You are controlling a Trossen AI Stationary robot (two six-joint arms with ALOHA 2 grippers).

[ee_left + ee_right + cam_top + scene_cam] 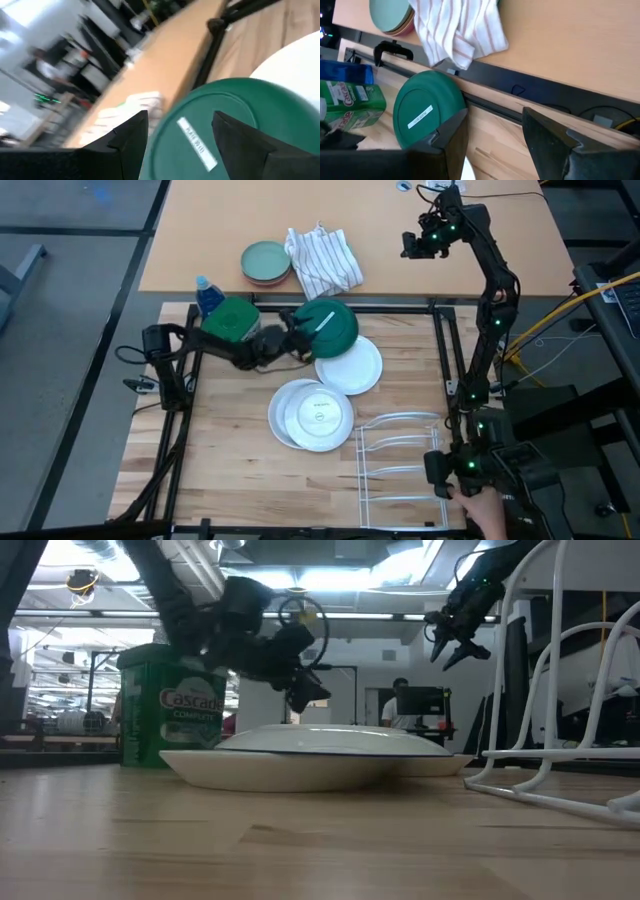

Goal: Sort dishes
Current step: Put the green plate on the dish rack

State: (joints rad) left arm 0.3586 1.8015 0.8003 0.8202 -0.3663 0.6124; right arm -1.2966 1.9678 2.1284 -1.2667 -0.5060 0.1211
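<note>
The dark green plate (333, 326) lies underside up, a white sticker on it. Its near edge overlaps a plain white plate (352, 366). It also shows in the left wrist view (235, 110) and the right wrist view (422, 115). My left gripper (297, 326) is open above the green plate's left part (172, 145). A second white plate (290, 415) carries the smaller stamped plate (320, 417). My right gripper (424, 242) hangs open and empty, high over the far table (495, 135). My left gripper's open fingers (131, 135) are in the air above the green plate's left part (165, 150), coming from the table's left.
A green Cascade tub (232, 320) and a blue bottle (207, 292) stand behind my left gripper. A white wire rack (400, 460) stands at the near right. A pale green dish on a pinkish one (266, 263) and a striped cloth (322, 260) lie on the far table. A person's hand (487, 510) shows near right.
</note>
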